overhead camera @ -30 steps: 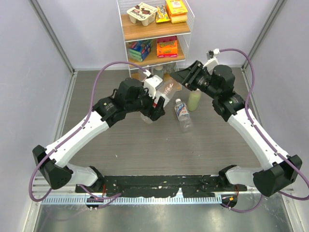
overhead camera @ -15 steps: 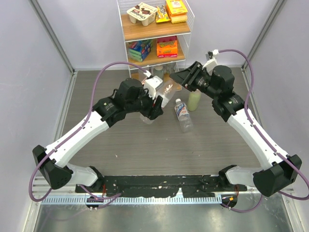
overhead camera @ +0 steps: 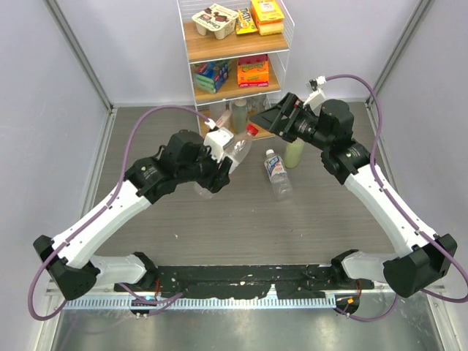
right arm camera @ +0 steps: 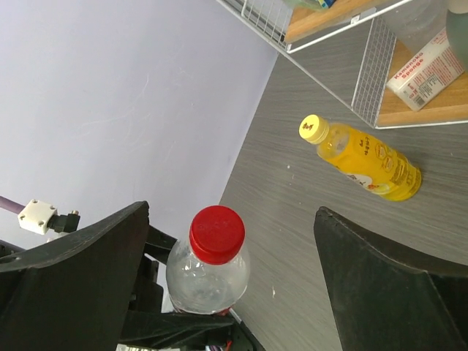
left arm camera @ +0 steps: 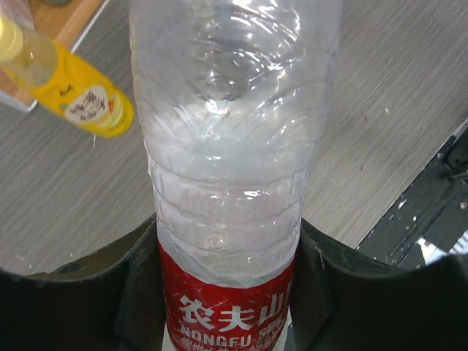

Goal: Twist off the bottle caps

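My left gripper (overhead camera: 216,159) is shut on a clear bottle with a red label (left arm camera: 230,183) and holds it tilted above the table. Both fingers press on the label. Its red cap (right arm camera: 216,234) is on the neck and points at my right gripper (overhead camera: 272,121). That gripper is open, with its fingers wide on either side of the cap and not touching it. A yellow-orange juice bottle (right arm camera: 369,164) with a yellow cap (right arm camera: 314,129) stands by the rack's foot. A bottle with a blue-white label (overhead camera: 276,174) and a white cap (overhead camera: 270,153) lies mid-table.
A wire rack (overhead camera: 219,48) with wooden shelves of snack boxes stands at the back centre. A pale green bottle (overhead camera: 295,152) stands upright just right of the lying bottle, under my right arm. Grey walls close in the left and right sides.
My right gripper has opened and let go of the red cap. My left arm has drawn back to the left with the bottle, so the cap now stands apart from the right fingers.
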Tool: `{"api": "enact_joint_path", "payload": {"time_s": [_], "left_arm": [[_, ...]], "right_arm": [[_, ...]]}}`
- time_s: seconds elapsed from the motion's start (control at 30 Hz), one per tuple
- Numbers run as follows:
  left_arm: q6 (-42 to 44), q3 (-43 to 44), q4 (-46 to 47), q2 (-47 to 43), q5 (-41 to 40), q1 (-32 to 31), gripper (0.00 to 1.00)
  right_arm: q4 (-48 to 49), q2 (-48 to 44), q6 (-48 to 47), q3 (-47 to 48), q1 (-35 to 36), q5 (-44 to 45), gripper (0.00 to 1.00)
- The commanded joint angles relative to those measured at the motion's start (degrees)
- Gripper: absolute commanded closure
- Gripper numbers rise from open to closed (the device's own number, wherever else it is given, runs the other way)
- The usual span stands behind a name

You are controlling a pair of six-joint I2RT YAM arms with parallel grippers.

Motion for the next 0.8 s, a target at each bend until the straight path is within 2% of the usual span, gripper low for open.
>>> {"api": "enact_joint_path", "payload": {"time_s": [0.0, 0.27, 0.57, 0.63, 0.7, 0.77], "left_arm": [[0.4, -2.4, -3.3, -3.4, -2.6, -0.2, 0.71], [-0.8, -5.4, -3.8, -5.1, -3.9, -0.2, 0.74], [-1.8, -6.1, -3.0, -4.0, -3.9, -0.2, 0.77], [-1.9, -6.4, -2.8, -4.1, -3.9, -0.3, 0.77], [-2.0, -6.7, -2.7, -4.3, -4.0, -0.2, 0.77], [-2.0, -6.9, -2.6, -4.3, -3.9, -0.2, 0.78]], "right_arm": [[-0.1, -0.2, -1.4, 1.0, -0.3, -3.8, 0.01], [6.4, -0.4, 3.7, -5.6, 0.6, -7.5, 0.02], [8.2, 2.3, 4.7, -6.7, 4.1, -5.9, 0.26], [9.0, 2.3, 5.2, -7.2, 4.3, -5.4, 0.28], [10.0, 2.3, 6.3, -8.2, 4.3, -4.9, 0.34], [10.9, 2.2, 6.8, -8.8, 4.3, -4.7, 0.36]]}}
